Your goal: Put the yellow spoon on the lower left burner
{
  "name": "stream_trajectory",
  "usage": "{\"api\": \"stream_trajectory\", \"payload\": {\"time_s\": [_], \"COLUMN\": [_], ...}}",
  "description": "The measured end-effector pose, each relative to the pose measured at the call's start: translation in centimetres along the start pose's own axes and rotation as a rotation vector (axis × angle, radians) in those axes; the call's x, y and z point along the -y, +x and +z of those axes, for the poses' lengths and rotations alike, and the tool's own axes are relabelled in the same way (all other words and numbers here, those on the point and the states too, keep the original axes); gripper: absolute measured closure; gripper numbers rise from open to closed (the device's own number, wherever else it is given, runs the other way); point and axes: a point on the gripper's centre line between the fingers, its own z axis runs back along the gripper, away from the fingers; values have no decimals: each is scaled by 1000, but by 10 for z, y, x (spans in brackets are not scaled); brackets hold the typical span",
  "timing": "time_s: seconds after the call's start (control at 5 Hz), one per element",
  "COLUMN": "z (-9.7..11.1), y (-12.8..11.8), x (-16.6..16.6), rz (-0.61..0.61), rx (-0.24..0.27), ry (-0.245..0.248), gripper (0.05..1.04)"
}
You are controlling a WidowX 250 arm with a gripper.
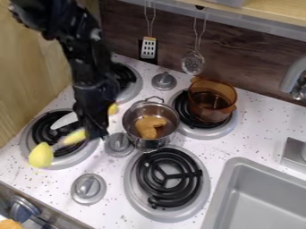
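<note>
Spoon (41, 155) presents a rounded, solid yellow bowl, a thin greyish neck and a thicker yellow grip section. It is positioned above the left burner (26, 141), its bowl at the burner's front-left rim and its grip end at the black gripper (94, 133). Jaw state cannot be determined from this angle, nor can contact between spoon and coil be confirmed. A pale blade (64, 120) extends from beside the gripper over the same burner (a yellow piece (113, 108) is visible on the gripper's other side; whether the two connect is unclear). The stovetop (113, 181) is white with dark speckles and carries further coil burners with grey drip pans. Between burners stands a metal saucepan (133, 117) containing a brown, irregularly shaped item (149, 126); a translucent amber pot (213, 96) is seated on the right rear coil (183, 107). Grey control knobs are distributed across the top. A grey sink (222, 197) is at right, below a faucet (295, 77). Dark wood-grain backsplash (254, 53) supports a hanging slotted turner (148, 47) and perforated skimmer (193, 62).
</note>
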Motion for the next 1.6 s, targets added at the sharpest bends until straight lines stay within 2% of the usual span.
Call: {"api": "stream_trajectory", "payload": {"time_s": [0.2,0.4,0.6,0.8,1.0,1.4,1.6], "z": [5,7,-1,-3,-9,-33,-39], "y": [18,30,31,24,12,-8,-12], "x": [-17,-35,-46,-62,-82,-114,-121], "rz": [148,228,295,367,373,367,329], "rx": [34,48,22,7,-34,11,0], "ry": [4,17,29,74,85,99,104], "gripper": [817,817,817,817,817,817,817]}}
